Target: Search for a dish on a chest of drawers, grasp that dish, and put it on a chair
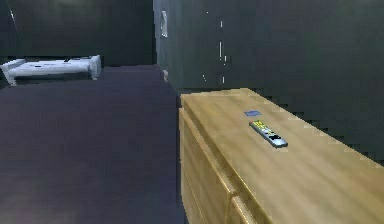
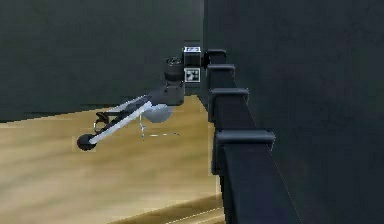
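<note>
- My fingers (image 2: 92,133) are two thin rods slanting down and left from a dark, blocky body, one tipped with a small round black pad. I cannot tell how wide they are set.
- A pale grey rounded thing (image 2: 158,113), smooth and bowl-like in outline, lies at the base of the fingers, close under that body, with the wooden top behind it. I cannot tell whether I have hold of it or of anything. It looks round, so I can read no long axis or heading from it.
- My arm (image 2: 235,150) is a matte dark square bar in stepped sections, with two white squares (image 2: 190,62) marked in black at its far end.
- The chest of drawers (image 1: 320,175) is warm light wood with streaky grain, a flat top, square edges and drawer seams on its near front.
- In the forward view a slim dark remote (image 1: 268,133) with pale and yellowish buttons lies on that top, its long axis running far-left to near-right. A small flat blue rectangle (image 1: 253,113) lies just beyond it.
- Far left, a low white piece of furniture (image 1: 50,68) stands on the smooth dark floor (image 1: 90,140).
</note>
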